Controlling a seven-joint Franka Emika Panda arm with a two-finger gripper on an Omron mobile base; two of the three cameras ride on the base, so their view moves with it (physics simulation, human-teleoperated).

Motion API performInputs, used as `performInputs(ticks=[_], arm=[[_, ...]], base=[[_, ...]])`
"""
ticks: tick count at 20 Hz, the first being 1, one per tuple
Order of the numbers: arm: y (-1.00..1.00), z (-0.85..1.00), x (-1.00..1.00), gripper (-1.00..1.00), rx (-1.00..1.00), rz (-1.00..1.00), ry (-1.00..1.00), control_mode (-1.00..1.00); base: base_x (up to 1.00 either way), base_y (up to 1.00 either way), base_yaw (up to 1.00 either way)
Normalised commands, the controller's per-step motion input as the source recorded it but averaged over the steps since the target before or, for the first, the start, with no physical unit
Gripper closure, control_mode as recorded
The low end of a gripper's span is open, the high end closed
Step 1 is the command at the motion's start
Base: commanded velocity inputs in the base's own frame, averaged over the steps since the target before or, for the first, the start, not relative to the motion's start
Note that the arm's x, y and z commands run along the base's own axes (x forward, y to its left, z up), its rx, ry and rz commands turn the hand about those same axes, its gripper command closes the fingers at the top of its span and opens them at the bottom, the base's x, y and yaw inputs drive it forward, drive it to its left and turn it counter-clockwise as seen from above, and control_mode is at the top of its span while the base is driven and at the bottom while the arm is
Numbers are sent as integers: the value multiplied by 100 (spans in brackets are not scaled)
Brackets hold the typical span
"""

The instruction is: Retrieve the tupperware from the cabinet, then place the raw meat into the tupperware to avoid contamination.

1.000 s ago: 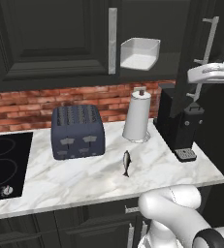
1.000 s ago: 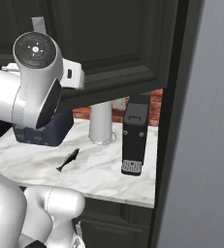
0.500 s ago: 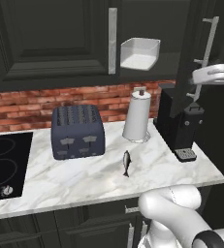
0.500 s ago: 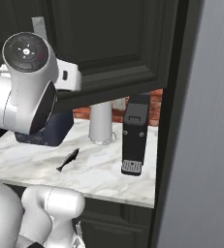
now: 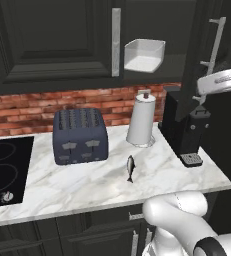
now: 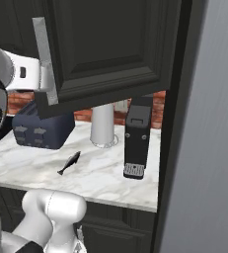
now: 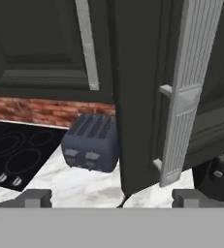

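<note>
The left base view looks forward and down over the marble surface (image 5: pixel 87 185) from behind-left. The right base view looks from behind-right, nearer; both share the toaster (image 5: pixel 80 135) and surface. The hand view faces the open cabinet door (image 7: pixel 147 97) closely.

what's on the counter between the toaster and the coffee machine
In the left base view, the paper towel roll stands between toaster and coffee machine; the fish lies nearer the front.
</note>
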Motion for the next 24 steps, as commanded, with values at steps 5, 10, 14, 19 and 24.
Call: performInputs(ticks=[5, 10, 14, 19, 24], arm=[[75, 0, -36, -100, -25, -1, 12, -100], [81, 0, -24, -100, -34, 0, 10, -100], [61, -18, 0, -100, -43, 0, 7, -100], [2, -54, 15, -100, -35, 5, -5, -100], [-15, -35, 65, -100, -20, 5, 13, -100]], base=[[0, 0, 0], [0, 0, 0], [0, 0, 0], [0, 0, 0], [0, 0, 0]])
